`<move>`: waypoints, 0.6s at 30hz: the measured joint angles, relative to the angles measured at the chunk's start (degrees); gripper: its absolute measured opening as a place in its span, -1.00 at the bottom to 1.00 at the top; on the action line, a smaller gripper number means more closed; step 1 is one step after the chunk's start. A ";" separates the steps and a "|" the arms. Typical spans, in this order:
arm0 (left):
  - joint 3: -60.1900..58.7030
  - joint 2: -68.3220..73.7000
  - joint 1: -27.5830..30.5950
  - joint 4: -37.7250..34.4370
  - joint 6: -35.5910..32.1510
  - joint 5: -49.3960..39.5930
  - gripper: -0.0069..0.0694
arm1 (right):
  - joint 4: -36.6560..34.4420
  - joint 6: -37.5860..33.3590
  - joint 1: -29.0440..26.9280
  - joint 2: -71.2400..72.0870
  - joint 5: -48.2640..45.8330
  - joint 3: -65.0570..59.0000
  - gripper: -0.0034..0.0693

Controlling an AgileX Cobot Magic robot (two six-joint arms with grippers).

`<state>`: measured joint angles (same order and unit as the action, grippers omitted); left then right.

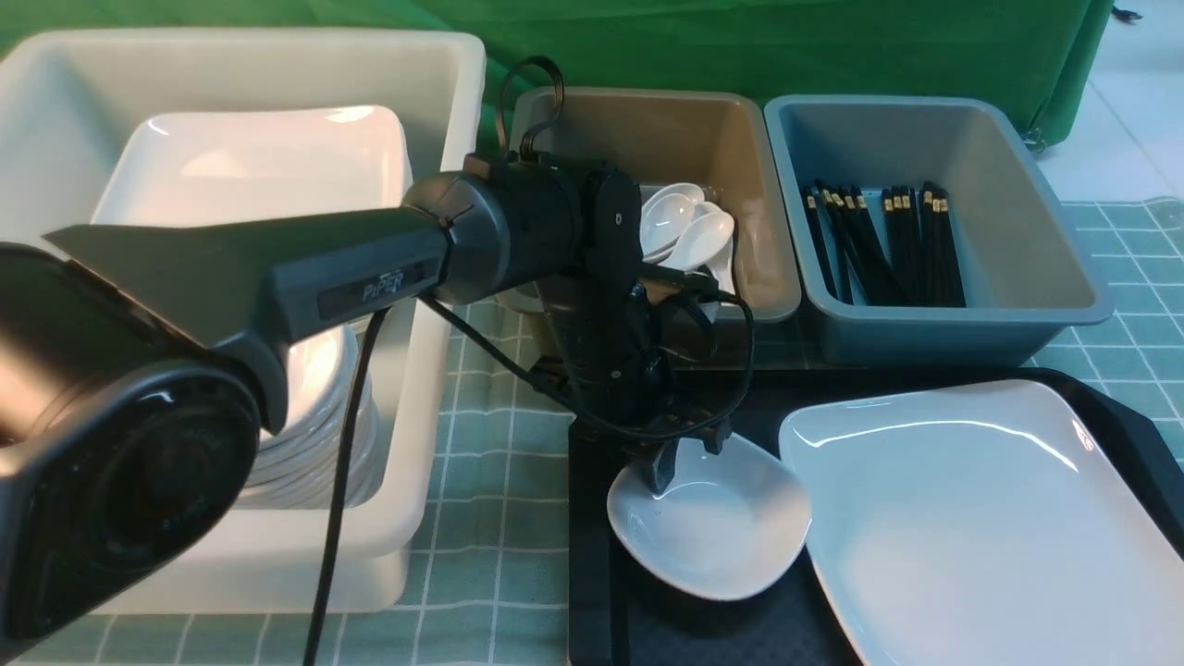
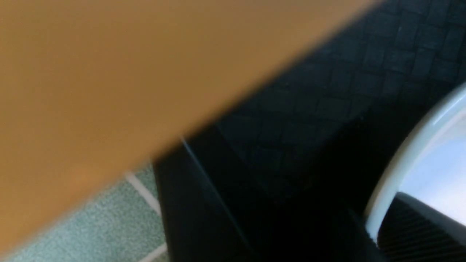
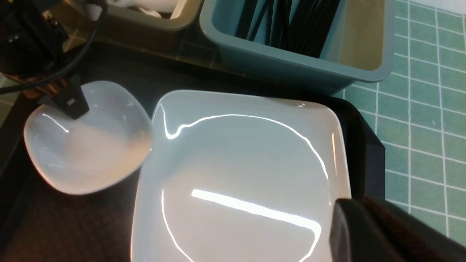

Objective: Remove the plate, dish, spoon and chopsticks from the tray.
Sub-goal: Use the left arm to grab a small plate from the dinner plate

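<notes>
Straddling far rim of dish (image 1: 708, 532) w/ L jaws, one finger (image 1: 661, 474) inside, can't tell if clamped, dish on tray (image 1: 589, 555) left end, just beside plate (image 1: 980, 518), also on tray, R jaws closed, nothing seen held

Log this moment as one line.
left hand: at far rim of dish, grip unclear | right hand: shut, near plate | dish, plate: on tray
</notes>
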<state>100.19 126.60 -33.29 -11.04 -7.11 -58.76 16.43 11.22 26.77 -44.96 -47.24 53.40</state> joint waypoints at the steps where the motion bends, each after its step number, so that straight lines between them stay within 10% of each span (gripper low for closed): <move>1: 0.00 -0.07 0.06 -0.26 -0.18 0.00 -0.54 | 0.00 0.00 0.00 0.00 0.00 0.00 -0.72; 18: 0.00 -12.01 0.12 3.58 -0.22 -2.80 -0.77 | 0.00 -0.05 0.00 0.00 0.14 0.00 -0.71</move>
<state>100.19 114.60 -33.17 -7.45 -7.33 -61.56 16.43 11.17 26.77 -44.96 -47.10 53.40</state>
